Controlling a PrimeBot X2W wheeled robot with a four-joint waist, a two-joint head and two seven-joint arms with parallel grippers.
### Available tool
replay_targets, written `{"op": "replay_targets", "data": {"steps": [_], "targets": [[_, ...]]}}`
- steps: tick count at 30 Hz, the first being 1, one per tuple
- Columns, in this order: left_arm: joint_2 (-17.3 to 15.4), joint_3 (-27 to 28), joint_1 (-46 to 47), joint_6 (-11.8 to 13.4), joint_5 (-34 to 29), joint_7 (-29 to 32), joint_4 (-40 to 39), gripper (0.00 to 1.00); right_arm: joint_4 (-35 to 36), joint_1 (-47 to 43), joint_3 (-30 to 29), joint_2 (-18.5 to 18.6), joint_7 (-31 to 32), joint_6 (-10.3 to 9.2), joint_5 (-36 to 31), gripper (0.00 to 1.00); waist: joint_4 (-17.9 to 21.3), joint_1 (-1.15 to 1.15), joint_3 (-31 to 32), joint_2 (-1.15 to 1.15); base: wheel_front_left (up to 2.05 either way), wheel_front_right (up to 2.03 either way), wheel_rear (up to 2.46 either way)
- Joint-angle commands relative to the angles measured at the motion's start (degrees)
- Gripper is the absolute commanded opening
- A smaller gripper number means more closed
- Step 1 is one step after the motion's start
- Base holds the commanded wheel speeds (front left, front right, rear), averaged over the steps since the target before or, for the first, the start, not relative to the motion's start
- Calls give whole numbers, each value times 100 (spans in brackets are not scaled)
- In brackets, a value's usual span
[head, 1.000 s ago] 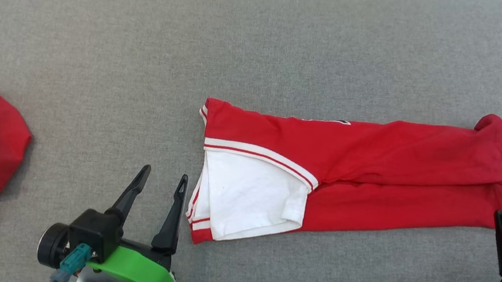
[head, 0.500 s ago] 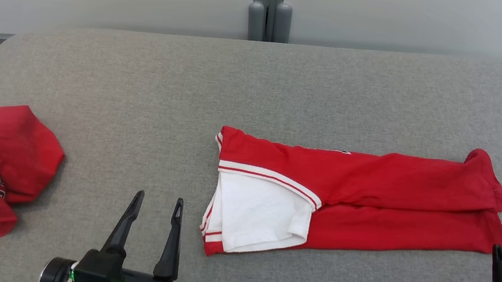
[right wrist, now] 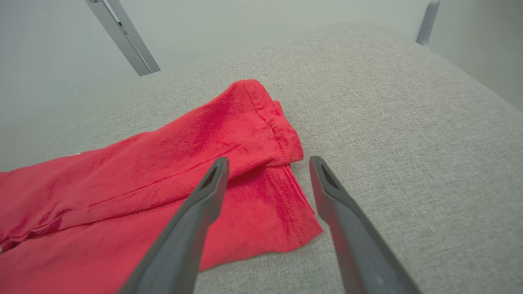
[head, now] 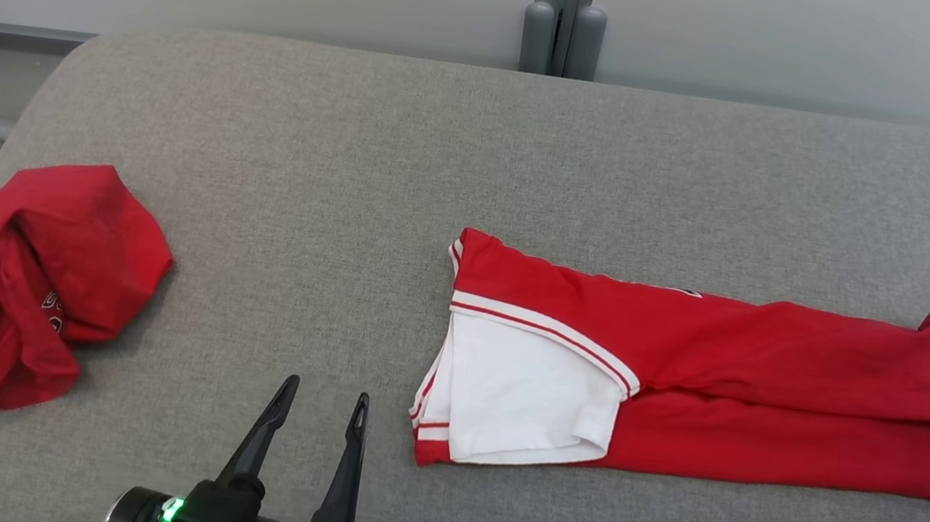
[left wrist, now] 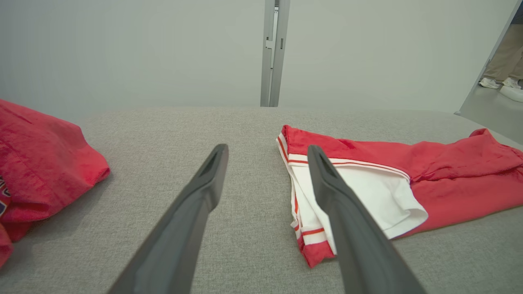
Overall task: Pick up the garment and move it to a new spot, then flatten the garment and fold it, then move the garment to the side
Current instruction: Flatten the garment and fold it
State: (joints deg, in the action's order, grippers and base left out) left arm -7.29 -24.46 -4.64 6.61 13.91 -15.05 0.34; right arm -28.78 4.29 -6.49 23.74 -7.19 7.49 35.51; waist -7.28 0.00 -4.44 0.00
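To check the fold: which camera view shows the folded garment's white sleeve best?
The head view: the white sleeve lies whole and uncovered. The left wrist view has a finger across it; the right wrist view shows the red hem.

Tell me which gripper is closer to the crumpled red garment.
Left. The left gripper is to the right of the crumpled red garment, apart from it; the right gripper is far beyond, at the folded garment's right end.

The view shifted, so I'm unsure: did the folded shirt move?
No. The folded shirt keeps its gap from the crumpled red cloth; the camera turned.
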Motion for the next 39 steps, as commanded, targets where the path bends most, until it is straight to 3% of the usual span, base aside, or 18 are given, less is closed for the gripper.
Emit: {"op": "replay_targets", "data": {"steps": [1, 12, 19, 20, 21, 22, 25, 26, 30, 39], "targets": [[48, 46, 27, -67, -75, -14, 24, 100, -137, 211, -69, 77, 168, 1, -60, 100, -53, 0, -192, 0, 0, 0, 0], [323, 195, 355, -477, -354, -9, 195, 100, -1070, 1351, 6, 332, 1204, 1, 31, 100, -159, 0, -796, 0, 0, 0, 0], [394, 275, 405, -579, -455, -9, 245, 100, -1576, 1505, 388, 8, 1679, 8, 333, 100, -135, 0, -874, 0, 0, 0, 0], [401, 280, 406, -593, -465, -9, 245, 100, -1539, 1503, 470, -27, 1683, 21, 401, 89, -126, 0, -877, 0, 0, 0, 0], [405, 281, 409, -612, -477, -9, 250, 100, -1469, 1477, 593, -22, 1648, 22, 462, 39, -117, 0, -876, 0, 0, 0, 0], [409, 284, 412, -614, -487, -9, 252, 100, -1424, 1431, 681, 22, 1618, 23, 505, 0, -110, 0, -872, 0, 0, 0, 0], [420, 315, 408, -646, -528, -9, 246, 100, -1308, 1339, 877, 331, 1405, 7, 527, 0, -54, 0, -857, 0, 0, 0, 0], [424, 335, 396, -659, -560, -9, 242, 100, -1292, 1340, 926, 600, 1234, -9, 461, 0, -4, 0, -850, 0, 0, 0, 0], [426, 380, 358, -711, -592, -9, 266, 100, -1160, 1523, 949, 952, 1036, -5, 478, 0, 144, 0, -907, 0, 0, 0, 0], [428, 464, 450, -794, -742, -9, 323, 100, -590, 1806, 906, 1551, 1233, -4, 370, 0, 456, 0, -1009, 0, 0, 0, 0]]}}
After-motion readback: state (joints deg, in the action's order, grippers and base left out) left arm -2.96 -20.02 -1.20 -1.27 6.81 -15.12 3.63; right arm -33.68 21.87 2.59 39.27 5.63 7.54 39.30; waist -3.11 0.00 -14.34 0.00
